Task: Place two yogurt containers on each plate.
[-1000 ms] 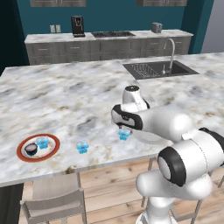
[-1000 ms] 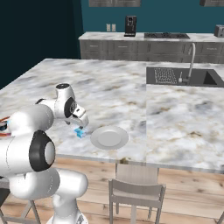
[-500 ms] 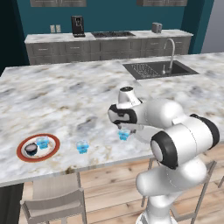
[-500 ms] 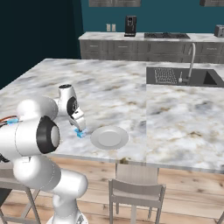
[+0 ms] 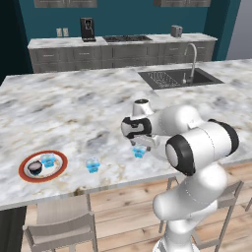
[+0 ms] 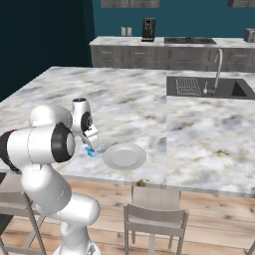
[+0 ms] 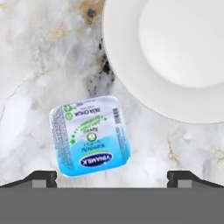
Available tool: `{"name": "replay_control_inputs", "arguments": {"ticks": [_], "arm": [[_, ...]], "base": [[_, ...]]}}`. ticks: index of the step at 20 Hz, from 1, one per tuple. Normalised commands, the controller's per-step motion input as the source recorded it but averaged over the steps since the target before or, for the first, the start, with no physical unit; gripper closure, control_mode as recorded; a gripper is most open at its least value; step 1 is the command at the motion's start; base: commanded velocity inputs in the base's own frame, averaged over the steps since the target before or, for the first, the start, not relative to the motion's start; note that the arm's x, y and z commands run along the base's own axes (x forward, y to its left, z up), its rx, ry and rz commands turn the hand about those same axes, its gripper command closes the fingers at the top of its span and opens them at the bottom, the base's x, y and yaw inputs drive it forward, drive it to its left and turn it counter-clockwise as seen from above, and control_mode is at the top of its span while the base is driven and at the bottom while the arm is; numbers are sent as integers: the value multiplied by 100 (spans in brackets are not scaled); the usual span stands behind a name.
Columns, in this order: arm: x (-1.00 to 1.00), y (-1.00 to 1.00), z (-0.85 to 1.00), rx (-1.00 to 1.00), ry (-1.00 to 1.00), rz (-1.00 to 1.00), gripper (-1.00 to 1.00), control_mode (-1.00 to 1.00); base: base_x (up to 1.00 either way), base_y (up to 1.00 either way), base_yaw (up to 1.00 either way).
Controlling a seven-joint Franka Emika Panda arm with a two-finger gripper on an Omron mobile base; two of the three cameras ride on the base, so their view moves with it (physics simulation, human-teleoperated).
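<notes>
Two cups on orange-rimmed plate, white plate bare, pincer apart over blue cup

Light is even and soft across the rendered kitchen, with no visible lamp; it seems to fall from above. The counter is bright, its marble veins crisp, and shows no glare. The teal back wall and the far left of both base views sink into dark. No clear shadow lies on the counter beside the arm in the left base view. The white plate reads pale grey with only slight shading at its rim. In the hand view the yogurt cup is sharp, its label print legible; the plate there is nearly washed out. No blur or edge distortion shows.
</notes>
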Motion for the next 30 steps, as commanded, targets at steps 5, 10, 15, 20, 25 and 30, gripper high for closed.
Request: {"name": "replay_control_inputs", "arguments": {"ticks": [5, 10, 15, 20, 25, 30], "arm": [[19, 0, -12, 0, 1, 0, -100, -100], [20, 0, -21, 0, 0, 0, -100, -100], [19, 0, -20, 0, 0, 0, -100, -100], [12, 0, -19, 0, 0, 0, -100, -100], [13, 1, -10, 0, 0, 0, -100, -100], [-1, 2, -10, 2, 0, 0, -100, -100]], "base": [[0, 0, 0], [0, 0, 0], [0, 0, 0], [0, 0, 0], [0, 0, 0], [0, 0, 0]]}}
